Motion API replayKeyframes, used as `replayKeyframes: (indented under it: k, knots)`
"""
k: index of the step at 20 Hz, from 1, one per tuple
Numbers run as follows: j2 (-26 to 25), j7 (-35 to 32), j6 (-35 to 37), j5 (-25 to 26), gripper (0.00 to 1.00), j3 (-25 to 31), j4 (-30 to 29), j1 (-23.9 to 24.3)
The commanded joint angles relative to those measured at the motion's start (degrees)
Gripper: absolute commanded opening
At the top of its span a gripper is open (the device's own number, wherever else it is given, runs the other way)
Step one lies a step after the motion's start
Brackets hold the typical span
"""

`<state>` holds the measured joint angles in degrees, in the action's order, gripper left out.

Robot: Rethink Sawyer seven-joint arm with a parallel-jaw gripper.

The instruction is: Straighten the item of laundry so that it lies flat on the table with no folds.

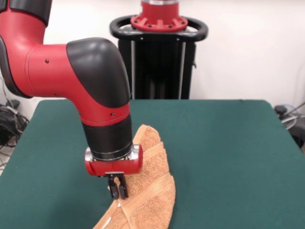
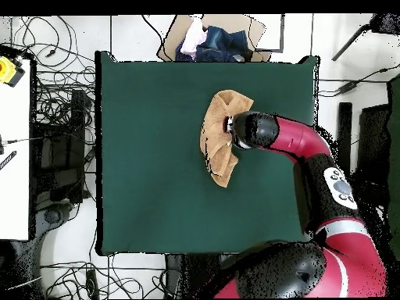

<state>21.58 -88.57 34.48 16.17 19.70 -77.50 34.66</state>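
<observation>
The orange-tan hand towel (image 1: 150, 191) lies bunched in a folded crescent on the green table (image 1: 228, 152), toward its near edge. The gripper (image 1: 117, 190) stands over it, fingers pressed together, apparently pinching a fold. Beyond the table lie tangled cables (image 2: 55, 101) and a box of clothes (image 2: 211, 39).

towel (image 1: 147, 191) on table (image 1: 228, 152), pincer (image 1: 117, 187) over towel's edge

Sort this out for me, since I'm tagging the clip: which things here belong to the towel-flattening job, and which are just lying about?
Part of the job:
- towel, orange-tan, folded and bunched
- green table it lies on
- gripper, down at the towel, fingers close together

Just lying about:
- pile of clothes beyond the table edge
- cables on the floor
- yellow object on the white side surface
</observation>
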Motion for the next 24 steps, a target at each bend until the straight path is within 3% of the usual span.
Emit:
replayKeyframes:
  k: [1, 6, 7, 14, 24]
  knots:
    - [0.7, -1.6, 4.1, 1.9, 0.0, -1.5, 1.4, -2.4]
    - [0.7, -1.6, 3.5, 1.6, 0.0, -1.2, 1.0, -2.0]
    - [0.7, -2.1, 3.2, 1.4, 1.0, -1.2, 0.8, -2.0]
    - [0.9, -2.4, 4.1, 2.2, 1.0, -2.5, 1.6, -3.0]
    - [-1.2, -6.2, -2.0, 1.5, 1.0, -4.4, 2.3, -3.8]
